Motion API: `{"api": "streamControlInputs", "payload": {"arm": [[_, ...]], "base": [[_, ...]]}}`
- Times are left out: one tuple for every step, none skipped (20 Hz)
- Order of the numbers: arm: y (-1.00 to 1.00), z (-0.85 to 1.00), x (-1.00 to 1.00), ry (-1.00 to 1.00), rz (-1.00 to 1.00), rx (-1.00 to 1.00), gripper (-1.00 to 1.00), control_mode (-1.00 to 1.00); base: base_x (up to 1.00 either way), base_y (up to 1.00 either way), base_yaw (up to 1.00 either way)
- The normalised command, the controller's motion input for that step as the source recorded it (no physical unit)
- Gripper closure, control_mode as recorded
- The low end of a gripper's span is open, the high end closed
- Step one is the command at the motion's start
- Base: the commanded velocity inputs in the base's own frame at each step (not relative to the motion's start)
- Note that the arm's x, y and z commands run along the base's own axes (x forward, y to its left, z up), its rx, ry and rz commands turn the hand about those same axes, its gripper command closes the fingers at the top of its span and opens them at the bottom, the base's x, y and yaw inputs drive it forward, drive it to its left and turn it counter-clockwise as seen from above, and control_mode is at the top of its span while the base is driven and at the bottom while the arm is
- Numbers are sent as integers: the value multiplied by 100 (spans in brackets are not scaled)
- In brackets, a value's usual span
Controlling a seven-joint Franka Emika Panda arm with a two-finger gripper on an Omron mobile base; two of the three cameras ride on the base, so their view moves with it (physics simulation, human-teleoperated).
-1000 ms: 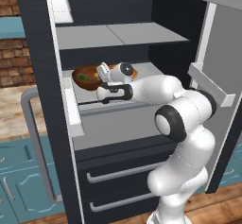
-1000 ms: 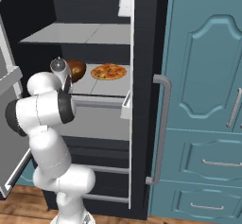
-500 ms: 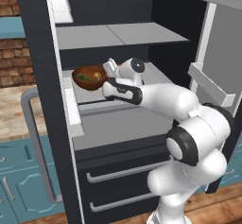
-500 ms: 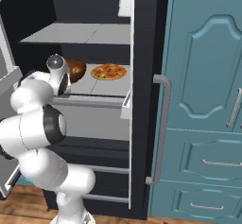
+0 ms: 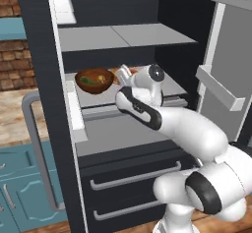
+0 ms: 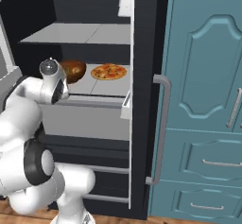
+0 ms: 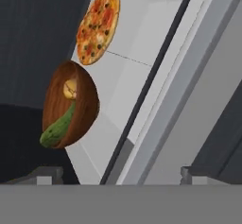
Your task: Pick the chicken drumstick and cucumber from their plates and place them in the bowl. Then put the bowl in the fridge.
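Grey shelves cross the open fridge, and the bowl sits on the middle shelf, left of centre in the left base view, just beside a pizza. In the hand view the bowl lies at middle left. The cucumber leans on its wall, long axis running from the bowl's middle out past the rim toward the lower left; the chicken drumstick rests deeper inside. The pincer stands released, fingertips wide apart at the bottom edge, clear of the bowl.

Risk, as I judge it: the hand is near the bowl, so a careless retreat could clip the rim and tip out the overhanging cucumber.
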Motion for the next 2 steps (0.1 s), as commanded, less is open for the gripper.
{"api": "streamControlInputs", "payload": {"arm": [[-20, 13, -74, -1, 15, -23, -100, -100], [-18, 13, -76, -1, 16, -27, -100, -100]], "base": [[0, 0, 0], [0, 0, 0]]}}
